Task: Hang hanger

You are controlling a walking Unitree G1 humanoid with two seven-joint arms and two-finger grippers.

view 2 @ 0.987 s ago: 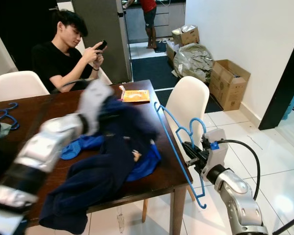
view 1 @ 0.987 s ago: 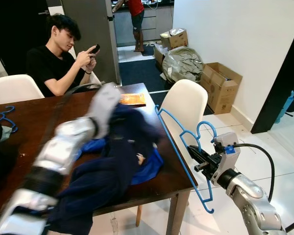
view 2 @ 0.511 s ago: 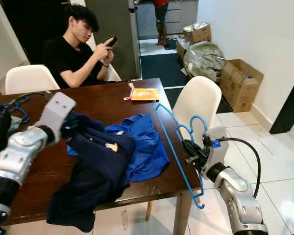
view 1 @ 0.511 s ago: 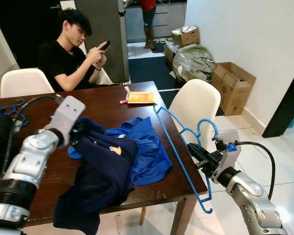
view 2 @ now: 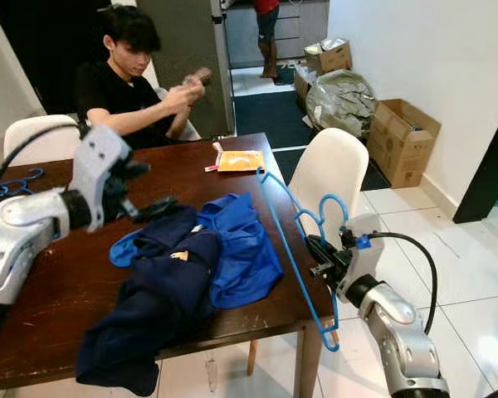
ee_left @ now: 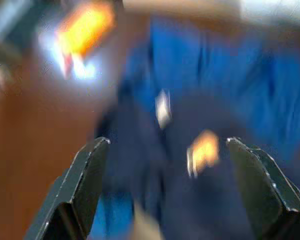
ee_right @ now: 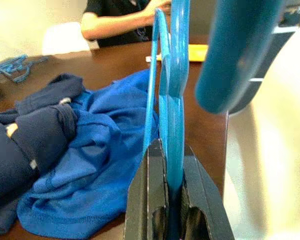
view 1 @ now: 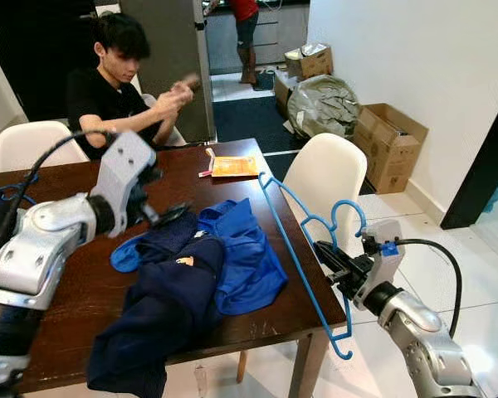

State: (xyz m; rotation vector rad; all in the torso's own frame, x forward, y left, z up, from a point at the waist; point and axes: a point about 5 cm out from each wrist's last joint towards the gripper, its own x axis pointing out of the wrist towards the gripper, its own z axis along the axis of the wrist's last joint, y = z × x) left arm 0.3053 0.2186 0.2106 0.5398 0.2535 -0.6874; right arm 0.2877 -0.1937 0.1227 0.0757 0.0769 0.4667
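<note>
Left claw (view 1: 176, 217) now off the clothes; blue hanger (view 1: 303, 249) within right claw (view 1: 324, 252).

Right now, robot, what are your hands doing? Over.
Right gripper shut on light blue plastic hanger, beside table edge. Left gripper open, above navy and blue clothes. White chair close behind hanger.

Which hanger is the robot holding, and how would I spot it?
Find the dark brown wooden table and go to its edge beside the white plastic chair. There the right gripper pinches a light blue plastic hanger, held up in the air. The other blue hangers lie flat at the table's far left corner.
</note>
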